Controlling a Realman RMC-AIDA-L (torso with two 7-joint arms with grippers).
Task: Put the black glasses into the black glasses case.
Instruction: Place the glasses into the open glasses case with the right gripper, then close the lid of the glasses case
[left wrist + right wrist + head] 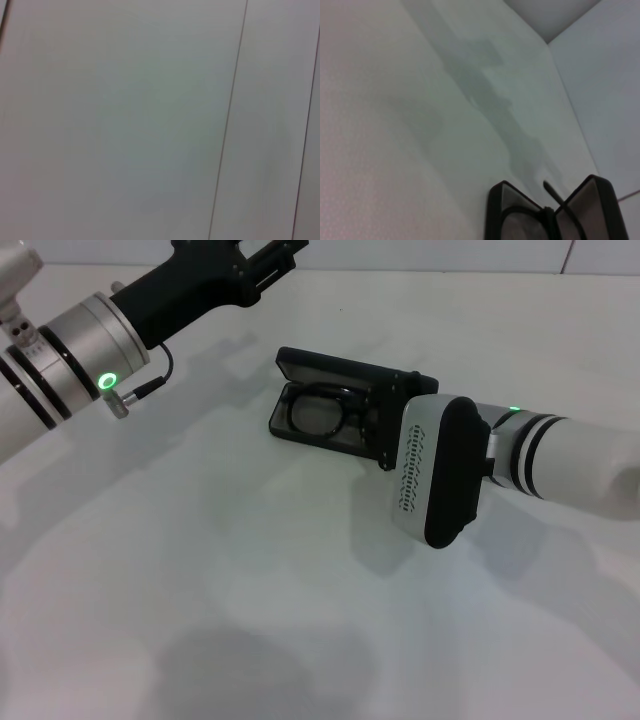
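Note:
The black glasses case [345,370] lies open on the white table, its lid tipped toward the far side. The black glasses [322,410] rest inside its tray, lenses up. In the right wrist view the open black glasses case [495,206] appears close up with the black glasses [551,216] lying in it. My right gripper [392,420] sits at the case's right end, right up against it, and its fingers are closed on the case. My left gripper [262,262] is raised at the far left, well away from the case.
The white table [250,570] spreads out in front of the case and to its left. A wall edge [547,42] rises behind the table. The left wrist view shows only pale panels with thin seams [227,125].

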